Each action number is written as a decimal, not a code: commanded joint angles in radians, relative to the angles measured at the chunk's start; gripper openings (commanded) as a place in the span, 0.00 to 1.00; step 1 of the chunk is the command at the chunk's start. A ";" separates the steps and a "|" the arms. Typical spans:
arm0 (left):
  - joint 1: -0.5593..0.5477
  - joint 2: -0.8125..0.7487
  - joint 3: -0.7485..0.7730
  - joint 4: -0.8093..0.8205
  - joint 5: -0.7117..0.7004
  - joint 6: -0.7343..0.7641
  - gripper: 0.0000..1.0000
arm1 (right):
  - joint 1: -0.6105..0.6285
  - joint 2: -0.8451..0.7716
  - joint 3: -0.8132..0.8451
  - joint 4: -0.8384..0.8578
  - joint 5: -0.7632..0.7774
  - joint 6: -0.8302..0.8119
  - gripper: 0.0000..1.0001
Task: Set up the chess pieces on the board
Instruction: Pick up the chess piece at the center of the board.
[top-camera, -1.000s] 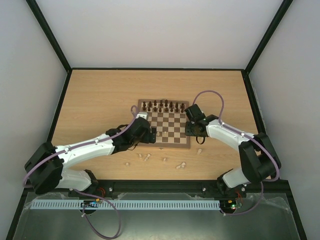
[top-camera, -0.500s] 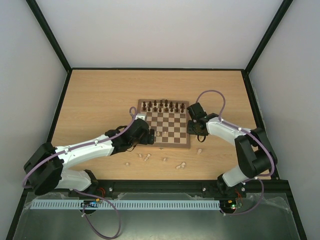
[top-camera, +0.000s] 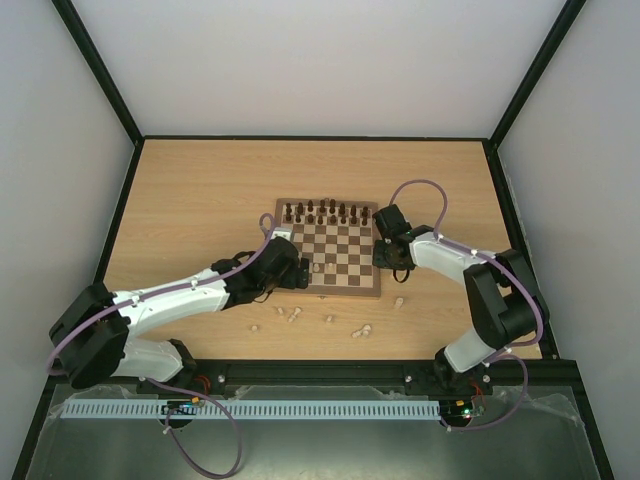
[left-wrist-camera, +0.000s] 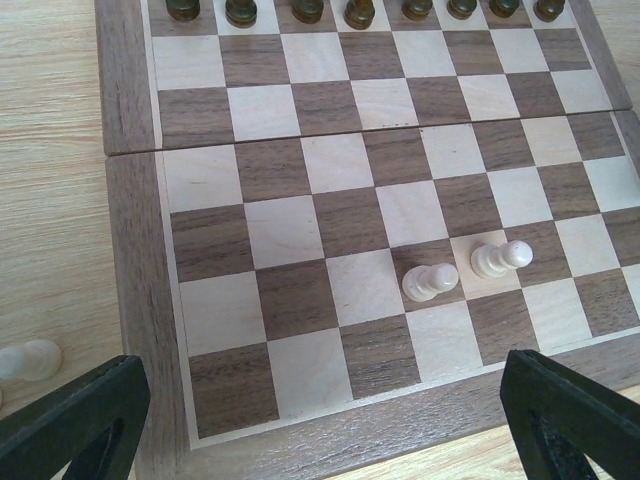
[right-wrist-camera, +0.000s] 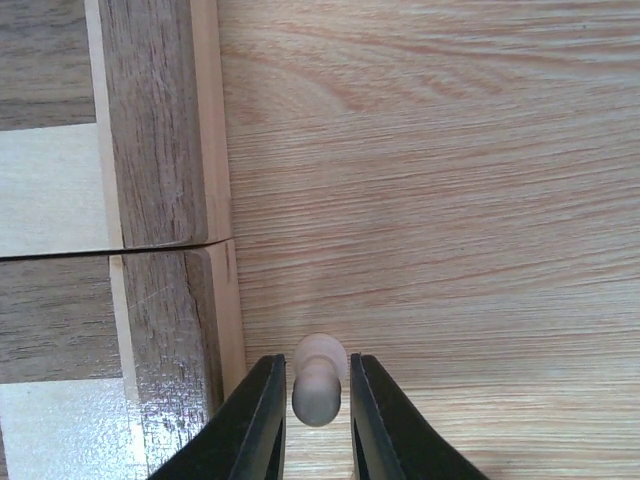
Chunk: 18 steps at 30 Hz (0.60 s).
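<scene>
The board (top-camera: 330, 291) lies mid-table, and its brown border shows in both wrist views (left-wrist-camera: 130, 250) (right-wrist-camera: 160, 130). Two pale chess pieces (left-wrist-camera: 430, 282) (left-wrist-camera: 498, 259) rest on squares near its front edge. My left gripper (top-camera: 305, 272) (left-wrist-camera: 325, 400) hangs wide open over the board's near left corner and holds nothing. My right gripper (top-camera: 385, 262) (right-wrist-camera: 316, 400) is low at the board's right edge. Its fingers straddle a pale pawn (right-wrist-camera: 319, 385) standing on the table, with only a sliver of gap on each side.
Dark brown pieces (top-camera: 327, 211) (left-wrist-camera: 350, 10) line the board's far rows. Several pale pieces lie loose on the table in front of the board (top-camera: 294, 314) (top-camera: 361, 330) (top-camera: 398, 302), and one lies left of the board's corner (left-wrist-camera: 28, 359).
The right gripper's fingers have narrowed around the pawn, and that arm has shifted slightly toward the board's edge. The left arm has barely moved.
</scene>
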 joint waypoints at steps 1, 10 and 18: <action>0.007 0.013 -0.009 0.019 -0.005 -0.006 0.99 | -0.006 0.007 0.020 -0.012 0.005 -0.006 0.17; 0.006 0.021 -0.004 0.023 -0.006 -0.005 0.99 | -0.005 -0.044 0.034 -0.039 0.042 -0.012 0.06; 0.016 0.001 -0.001 0.003 -0.025 -0.011 0.99 | 0.050 -0.170 0.041 -0.092 -0.002 -0.018 0.05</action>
